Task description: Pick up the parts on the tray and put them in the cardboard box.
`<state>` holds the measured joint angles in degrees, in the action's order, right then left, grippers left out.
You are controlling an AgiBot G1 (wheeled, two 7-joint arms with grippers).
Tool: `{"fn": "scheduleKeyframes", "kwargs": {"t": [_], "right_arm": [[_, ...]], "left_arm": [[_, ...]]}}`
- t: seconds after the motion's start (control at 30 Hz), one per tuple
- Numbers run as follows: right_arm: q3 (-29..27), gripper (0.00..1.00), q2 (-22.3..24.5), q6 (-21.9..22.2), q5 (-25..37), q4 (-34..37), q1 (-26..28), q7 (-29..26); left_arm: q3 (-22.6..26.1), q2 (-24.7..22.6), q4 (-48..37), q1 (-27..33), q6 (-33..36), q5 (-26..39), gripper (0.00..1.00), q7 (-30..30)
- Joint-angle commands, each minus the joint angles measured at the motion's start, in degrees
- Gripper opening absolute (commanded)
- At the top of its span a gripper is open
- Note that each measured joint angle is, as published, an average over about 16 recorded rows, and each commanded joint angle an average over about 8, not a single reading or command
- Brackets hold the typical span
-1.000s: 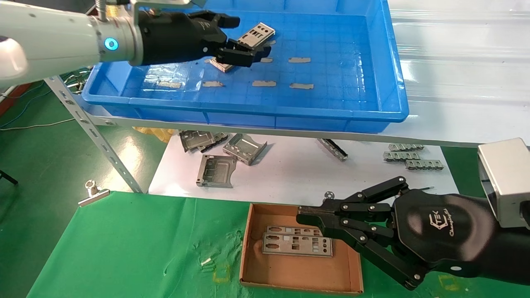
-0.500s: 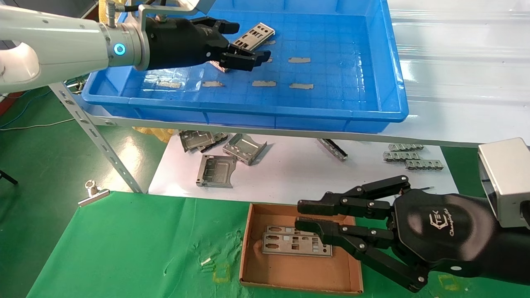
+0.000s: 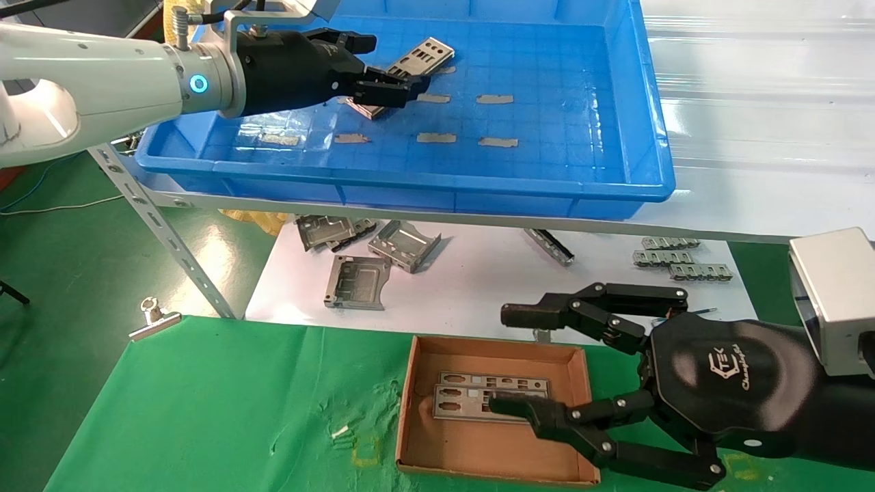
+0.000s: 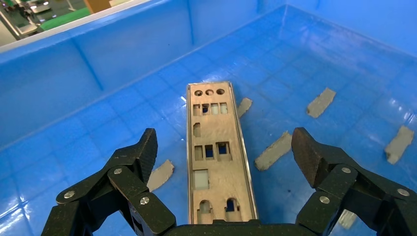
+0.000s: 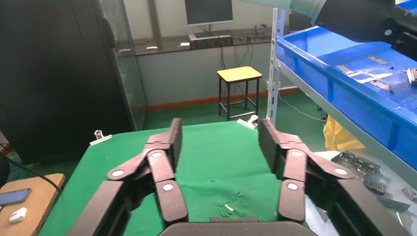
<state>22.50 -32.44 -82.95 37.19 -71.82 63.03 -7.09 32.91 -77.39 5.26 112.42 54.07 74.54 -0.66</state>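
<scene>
Left gripper [image 3: 383,87] sits low inside the tray [image 3: 642,102] at its 10 o'clock corner, fingers spread wide to either side of a plate [image 4: 216,157] lying flat on the blue floor among tape strips [image 3: 493,99]; nothing is grasped. Right gripper [image 3: 509,362] hangs over the box [image 3: 410,403] at 5 o'clock of the head view, fingers released and well apart. Two plates [image 3: 472,400] lie overlapped in the box. Brackets [image 3: 403,244] rest on the white sheet below the tray
</scene>
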Motion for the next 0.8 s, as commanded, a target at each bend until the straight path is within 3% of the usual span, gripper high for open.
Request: {"fn": "scheduleKeyframes", "kwargs": {"t": [0.03,0.8], "right_arm": [[0.0,1.0,0.0,0.0,0.0,0.0,0.0,0.0],[0.0,1.0,0.0,0.0,0.0,0.0,0.0,0.0]], "left_arm": [[0.0,0.0,0.1,-0.2,-0.3,-0.2,0.0,-0.5],[1.4,0.0,2.2,-2.0,-3.5,-1.7,0.0,-1.8]]}}
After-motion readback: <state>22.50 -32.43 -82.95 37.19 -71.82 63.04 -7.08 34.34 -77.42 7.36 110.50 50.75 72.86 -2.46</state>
